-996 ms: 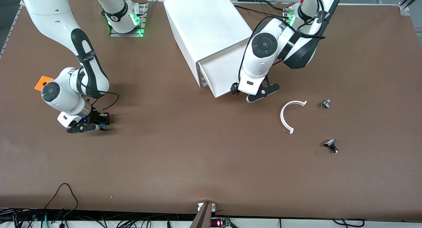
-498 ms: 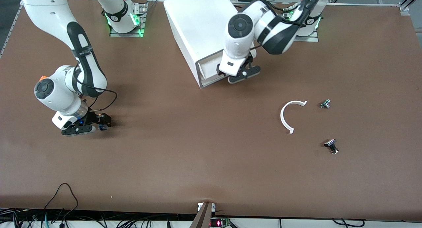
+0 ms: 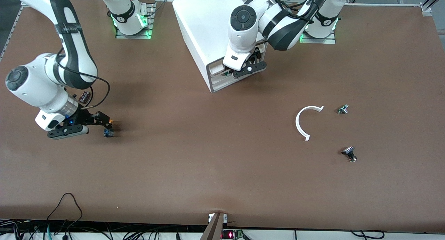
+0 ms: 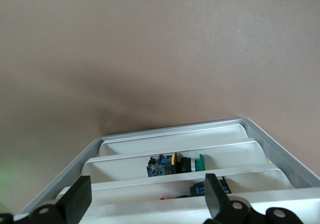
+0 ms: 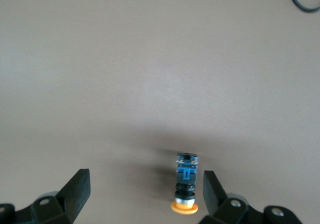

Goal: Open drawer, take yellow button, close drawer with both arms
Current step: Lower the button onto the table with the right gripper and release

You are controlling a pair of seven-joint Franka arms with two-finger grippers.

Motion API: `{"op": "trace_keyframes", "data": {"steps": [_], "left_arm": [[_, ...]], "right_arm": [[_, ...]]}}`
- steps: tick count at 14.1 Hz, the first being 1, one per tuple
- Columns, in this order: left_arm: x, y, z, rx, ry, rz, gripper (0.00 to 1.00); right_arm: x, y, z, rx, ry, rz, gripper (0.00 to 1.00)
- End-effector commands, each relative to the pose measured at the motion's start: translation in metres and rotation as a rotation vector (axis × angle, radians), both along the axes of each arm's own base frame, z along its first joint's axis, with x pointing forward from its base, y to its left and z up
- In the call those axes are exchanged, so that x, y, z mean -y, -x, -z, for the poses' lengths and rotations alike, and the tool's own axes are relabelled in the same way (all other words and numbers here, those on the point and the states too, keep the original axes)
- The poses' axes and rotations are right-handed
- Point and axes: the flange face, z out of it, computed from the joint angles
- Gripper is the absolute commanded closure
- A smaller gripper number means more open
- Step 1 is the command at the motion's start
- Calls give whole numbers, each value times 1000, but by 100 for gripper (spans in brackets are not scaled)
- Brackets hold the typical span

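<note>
The button (image 3: 108, 132) lies on its side on the bare table toward the right arm's end, showing its blue body and orange cap. My right gripper (image 3: 102, 124) hovers over it, open and empty. In the right wrist view the button (image 5: 186, 186) lies between the spread fingers, close to one fingertip (image 5: 212, 189). The drawer (image 3: 218, 67) is pushed into the white cabinet (image 3: 208, 21). My left gripper (image 3: 240, 70) is open and empty at the top of the cabinet's front. The left wrist view looks down the flared drawer fronts (image 4: 165, 210).
Other push buttons (image 4: 175, 165) show in the lower drawers through the gaps. A white curved strip (image 3: 301, 123), a small metal part (image 3: 343, 109) and a black-capped part (image 3: 348, 153) lie toward the left arm's end. Cables run along the table edge nearest the camera.
The left gripper has pushed the pulled-out drawer back into the cabinet. The right arm has risen and drawn toward its end of the table, leaving the button on the table.
</note>
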Motion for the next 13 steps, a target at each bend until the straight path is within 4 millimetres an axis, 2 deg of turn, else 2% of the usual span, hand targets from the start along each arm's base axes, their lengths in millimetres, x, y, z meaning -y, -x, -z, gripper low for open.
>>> {"op": "trace_keyframes", "data": {"steps": [1,5,7,10,13], "left_arm": [[6,16,2,-1,-15,25,0],[10,22,0,-9,-20,41,0],[2,12,-4,-9,-16,44,0],[-18,-13,-16,6,-23,20,0],[-47,-52,-33,22,12,37,0]], "right_arm": [[-5,-9,-33,-23,5,-48,0],[-17,-25,-106,-93,42,-42,0],[-25,-25,-132,-130,65,-5,0],[-36,-20,-180,-186,83,36,0],[-38,-8,-228,-237,94,71,0]]}}
